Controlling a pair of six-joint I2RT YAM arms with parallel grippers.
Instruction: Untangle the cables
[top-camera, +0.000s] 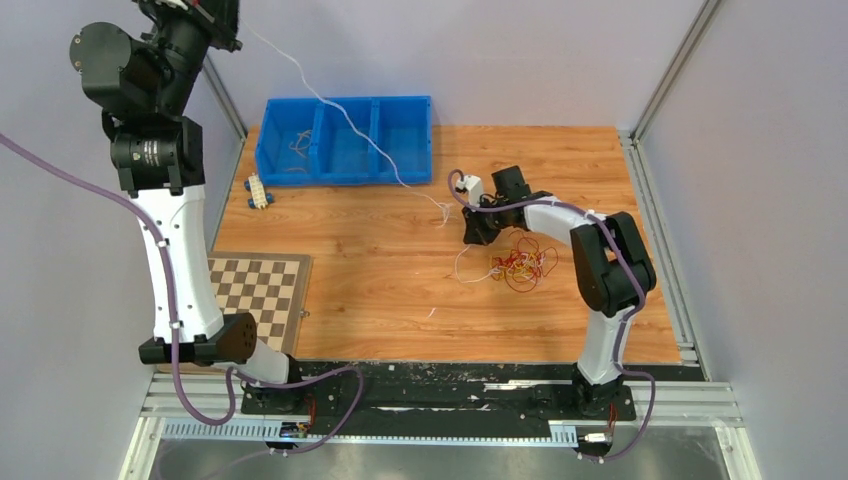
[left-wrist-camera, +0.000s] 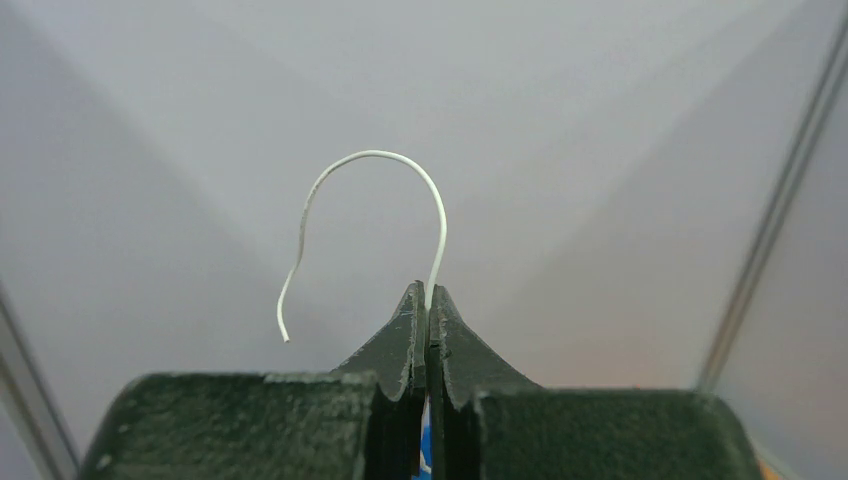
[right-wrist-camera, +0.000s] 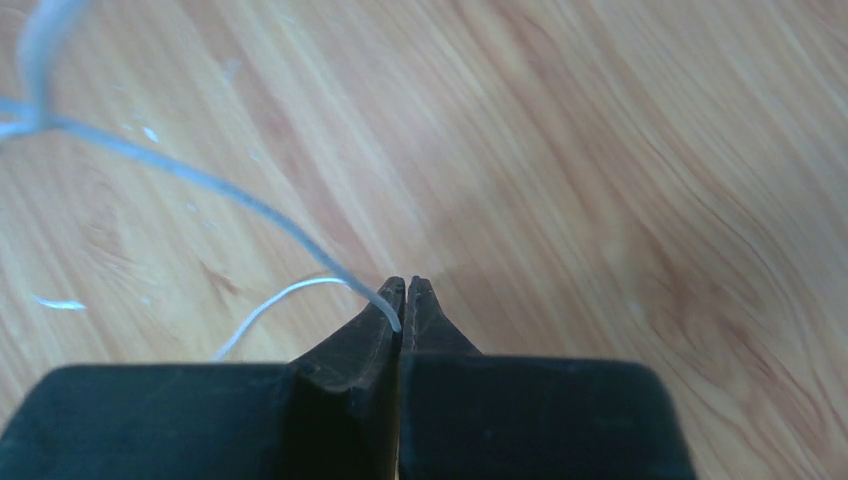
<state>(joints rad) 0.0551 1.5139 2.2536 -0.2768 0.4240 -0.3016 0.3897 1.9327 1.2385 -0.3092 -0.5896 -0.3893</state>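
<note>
Left gripper (left-wrist-camera: 427, 292): jaws closed flat on a white wire (left-wrist-camera: 375, 153), whose free end curls into a hook above the tips. The arm is raised high at the upper left of the top view, apparently to lift the strand out of the pile. Right gripper (right-wrist-camera: 407, 287): jaws shut, low over the table (top-camera: 380, 300). What looks like the same white wire enters from the upper left of its wrist view and ends pinched at the tips, likely as an anchor so the pull does not drag the heap. Wire: runs from upper left, over the blue bin (top-camera: 345, 180), down to frame centre. Tangle (top-camera: 522, 266): red and yellow-orange loops on the table right of centre, beneath the right arm. Tan wires (top-camera: 297, 145): a few in the bin's left compartment, probably where freed pieces go.
</note>
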